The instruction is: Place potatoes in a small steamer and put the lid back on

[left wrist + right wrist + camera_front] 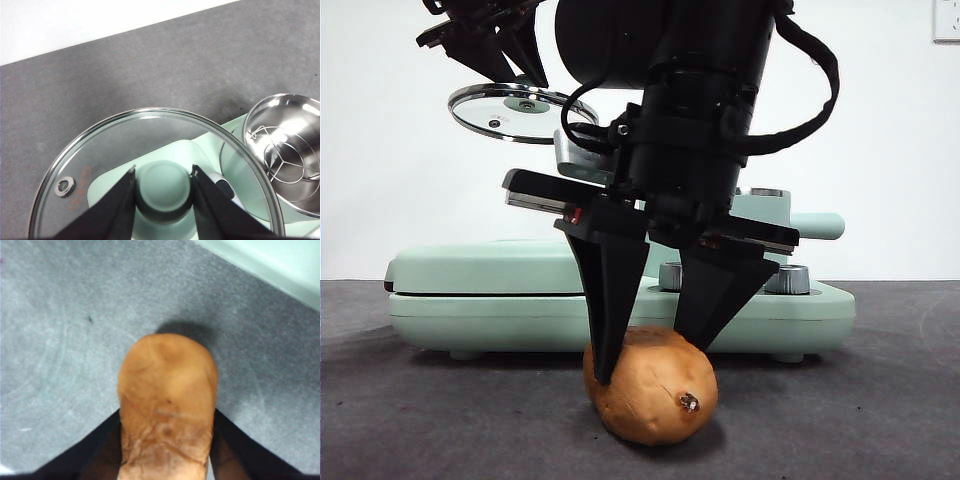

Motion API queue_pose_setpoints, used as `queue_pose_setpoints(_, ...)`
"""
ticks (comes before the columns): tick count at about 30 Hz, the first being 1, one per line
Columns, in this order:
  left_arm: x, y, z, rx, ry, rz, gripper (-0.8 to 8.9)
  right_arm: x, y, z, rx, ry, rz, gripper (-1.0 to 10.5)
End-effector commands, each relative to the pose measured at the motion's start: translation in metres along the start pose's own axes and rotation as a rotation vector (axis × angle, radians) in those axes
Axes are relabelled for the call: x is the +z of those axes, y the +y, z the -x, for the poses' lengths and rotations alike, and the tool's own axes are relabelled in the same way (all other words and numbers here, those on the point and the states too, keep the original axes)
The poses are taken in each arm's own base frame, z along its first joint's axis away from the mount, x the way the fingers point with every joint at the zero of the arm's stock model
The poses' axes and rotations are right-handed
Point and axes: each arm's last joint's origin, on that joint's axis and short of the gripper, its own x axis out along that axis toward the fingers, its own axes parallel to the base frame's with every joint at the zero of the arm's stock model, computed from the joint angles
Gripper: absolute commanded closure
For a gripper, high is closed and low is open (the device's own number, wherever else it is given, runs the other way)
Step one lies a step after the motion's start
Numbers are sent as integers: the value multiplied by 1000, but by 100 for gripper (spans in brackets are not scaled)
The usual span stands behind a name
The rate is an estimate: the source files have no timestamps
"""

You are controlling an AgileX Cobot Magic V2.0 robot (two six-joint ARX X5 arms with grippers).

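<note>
Grey table: potato lengthwise between right tool, spot-end nearest front camera.

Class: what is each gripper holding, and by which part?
The left gripper holds the lid by its knob. The right gripper clasps the potato across its sides, on the table.

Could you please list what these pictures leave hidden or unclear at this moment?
- Front view: the small steamer is mostly hidden behind the right gripper and its arm.
- Right wrist view: the near end of the potato is cut off by the picture's edge, so jaw contact is unclear.
- Left wrist view: the lid held by the left gripper is cut off at the edge.
</note>
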Motion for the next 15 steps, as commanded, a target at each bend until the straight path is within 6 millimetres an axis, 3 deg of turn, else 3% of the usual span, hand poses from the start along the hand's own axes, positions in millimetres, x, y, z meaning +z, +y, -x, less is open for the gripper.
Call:
queue_pose_setpoints(1, 13, -2, 12, -2, -70, -22, 799, 5, 1, 1, 3, 11, 6, 838)
queue_pose_setpoints(5, 13, -2, 12, -2, -70, -22, 799, 18, -2, 21, -1, 21, -8, 838)
queue_pose_setpoints(10, 13, -2, 12, -2, -71, -22, 798, 47, -7, 70, -5, -42, 51, 838)
queue_pose_setpoints(15, 13, -2, 12, -2, -75, -24, 799, 83, -28, 125, 15, -213, 42, 838)
